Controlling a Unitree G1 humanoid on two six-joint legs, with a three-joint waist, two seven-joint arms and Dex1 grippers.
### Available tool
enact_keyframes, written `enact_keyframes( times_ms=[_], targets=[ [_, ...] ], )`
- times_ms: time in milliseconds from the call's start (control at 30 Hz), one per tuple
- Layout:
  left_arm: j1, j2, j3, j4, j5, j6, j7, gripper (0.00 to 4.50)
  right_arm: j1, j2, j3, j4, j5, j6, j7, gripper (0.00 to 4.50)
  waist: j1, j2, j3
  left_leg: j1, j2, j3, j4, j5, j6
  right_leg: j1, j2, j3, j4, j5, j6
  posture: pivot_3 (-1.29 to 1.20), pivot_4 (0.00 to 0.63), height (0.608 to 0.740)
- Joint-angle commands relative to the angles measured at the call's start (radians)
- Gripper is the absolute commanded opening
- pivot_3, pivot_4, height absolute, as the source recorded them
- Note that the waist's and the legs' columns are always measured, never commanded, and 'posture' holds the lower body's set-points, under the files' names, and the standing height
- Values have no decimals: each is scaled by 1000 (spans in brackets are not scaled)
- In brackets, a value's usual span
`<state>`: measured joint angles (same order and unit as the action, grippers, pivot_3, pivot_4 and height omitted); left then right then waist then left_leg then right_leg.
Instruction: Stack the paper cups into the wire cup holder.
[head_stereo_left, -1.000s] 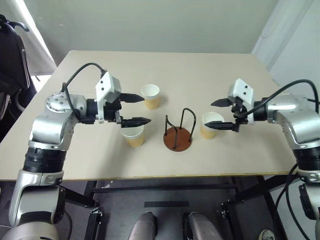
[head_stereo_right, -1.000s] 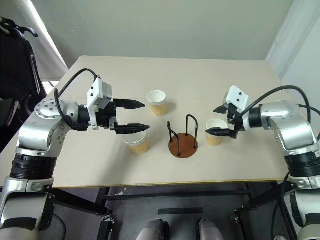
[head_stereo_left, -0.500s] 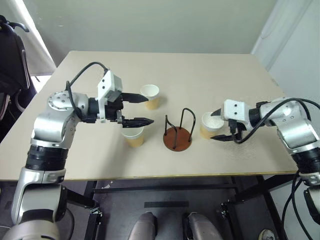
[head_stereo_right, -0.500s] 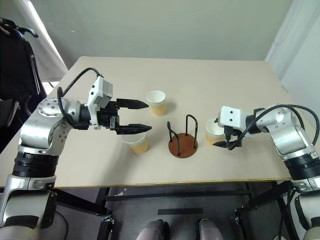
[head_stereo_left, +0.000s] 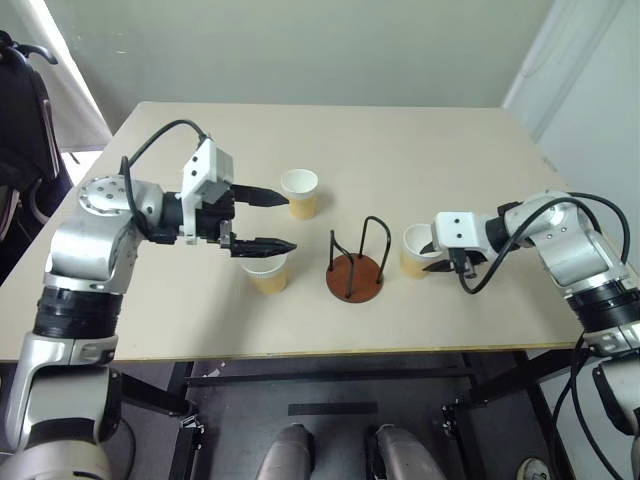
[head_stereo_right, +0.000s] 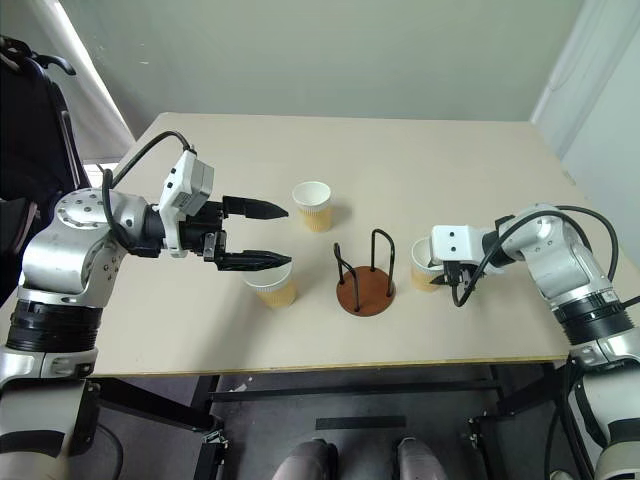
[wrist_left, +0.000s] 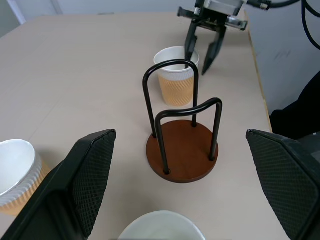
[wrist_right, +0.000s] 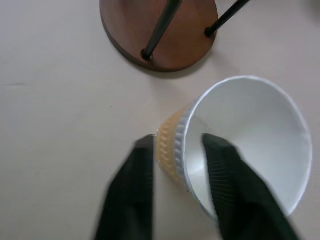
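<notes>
I see the right claw (wrist_right: 177, 165) pinching the wall of the right-hand paper cup (head_stereo_left: 418, 250): one finger (wrist_right: 222, 170) inside the rim, the other on the outer ribbed side, nearly closed on it. That cup sits on the desk (head_stereo_left: 430, 150) just right of the wire cup holder (head_stereo_left: 356, 266), tilted toward the claw in the right wrist view.

Holder is upright near the desk's middle, brown disc base with two black wire loops, no cup inside it.

My left claw (head_stereo_left: 268, 219) hangs wide open above the desk, fingers pointing toward the holder, gripping nothing. Its lower finger is over the near-left cup (head_stereo_left: 265, 272), not touching as far as I can tell. The third cup (head_stereo_left: 300, 193) stands upright further back, beside the upper finger's tip.

All three cups are on the desk, apart from each other.
</notes>
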<state>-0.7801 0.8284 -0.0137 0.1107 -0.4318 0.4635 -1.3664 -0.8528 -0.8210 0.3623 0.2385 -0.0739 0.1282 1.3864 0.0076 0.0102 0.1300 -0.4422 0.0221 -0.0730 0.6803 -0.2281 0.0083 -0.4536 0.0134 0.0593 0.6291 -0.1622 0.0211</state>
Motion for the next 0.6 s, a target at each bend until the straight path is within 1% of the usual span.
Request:
enact_keyframes(
  times_ms=[33,167,367,400,500,600],
  targets=[
    [-27,20,10,1,6,-22,-16,4500,-12,-16,-38,-47,41,34,49,45,0,0,0,0,0,0,0,0,0,0,0,0,0,-1,-1,0,150,740],
    [-31,26,8,13,12,-30,-29,4500,13,-32,-50,-98,70,71,77,45,0,0,0,0,0,0,0,0,0,0,0,0,0,-3,-6,0,150,740],
    [-40,27,8,33,19,-42,-40,4500,24,-49,-80,-148,105,124,82,45,0,0,0,0,0,0,0,0,0,0,0,0,0,-4,-6,0,150,740],
    [-41,27,8,35,22,-43,-41,4500,15,-52,-91,-152,113,135,82,45,0,0,0,0,0,0,0,0,0,0,0,0,0,-4,-6,0,150,740],
    [-46,27,7,45,28,-49,-45,4500,-78,-61,-142,-135,126,144,56,45,-2,0,0,0,0,0,0,0,0,0,0,0,0,-4,-6,0,150,740],
    [-58,20,4,59,33,-54,-47,4500,-160,-47,-168,-146,147,171,35,45,-4,0,0,0,0,1,-1,0,0,-1,0,1,0,-4,-7,0,150,740]
  ],
)
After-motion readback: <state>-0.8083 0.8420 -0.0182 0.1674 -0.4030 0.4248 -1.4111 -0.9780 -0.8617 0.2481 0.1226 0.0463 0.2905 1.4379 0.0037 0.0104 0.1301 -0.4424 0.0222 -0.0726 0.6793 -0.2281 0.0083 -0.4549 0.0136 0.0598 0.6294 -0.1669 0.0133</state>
